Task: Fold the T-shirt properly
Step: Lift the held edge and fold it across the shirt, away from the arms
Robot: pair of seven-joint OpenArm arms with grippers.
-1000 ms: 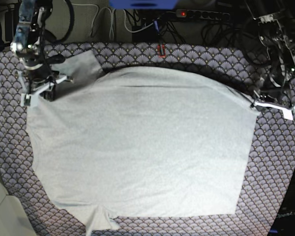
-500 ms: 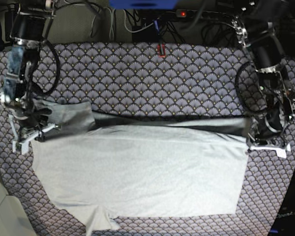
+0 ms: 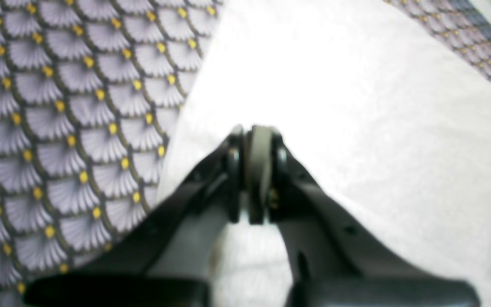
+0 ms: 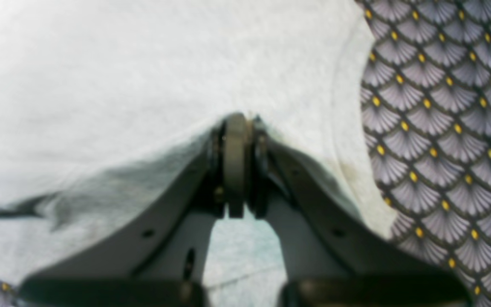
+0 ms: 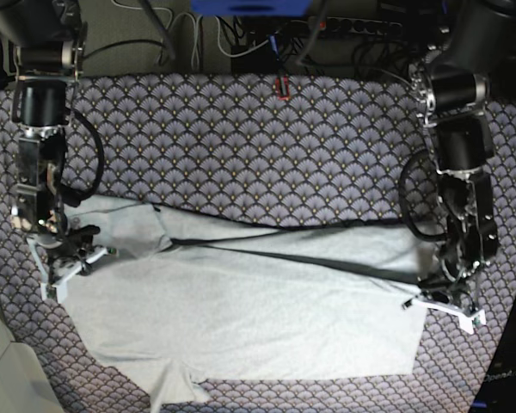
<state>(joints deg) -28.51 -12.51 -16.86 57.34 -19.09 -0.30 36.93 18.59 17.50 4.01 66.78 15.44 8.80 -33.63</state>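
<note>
The light grey T-shirt (image 5: pixel 258 318) lies on the fan-patterned tablecloth (image 5: pixel 267 155), with its far edge pulled toward the near side and doubled over the body. My left gripper (image 5: pixel 443 305), on the base view's right, is shut on the shirt's right corner. The left wrist view shows its jaws (image 3: pixel 256 136) pinched on pale cloth (image 3: pixel 356 106). My right gripper (image 5: pixel 64 267), on the base view's left, is shut on the shirt's left corner by the sleeve. The right wrist view shows its jaws (image 4: pixel 237 123) clamped on cloth (image 4: pixel 100 85). No lettering shows.
A sleeve (image 5: pixel 176 387) sticks out at the shirt's near edge. Cables and a power strip (image 5: pixel 327 26) run along the back. A small red item (image 5: pixel 282 86) sits at the cloth's far edge. A pale object (image 5: pixel 0 361) stands at the near left corner.
Both grippers have come toward the near side, carrying the shirt's far edge with them. The folded band now lies lower over the shirt's body, and more tablecloth shows behind it.
</note>
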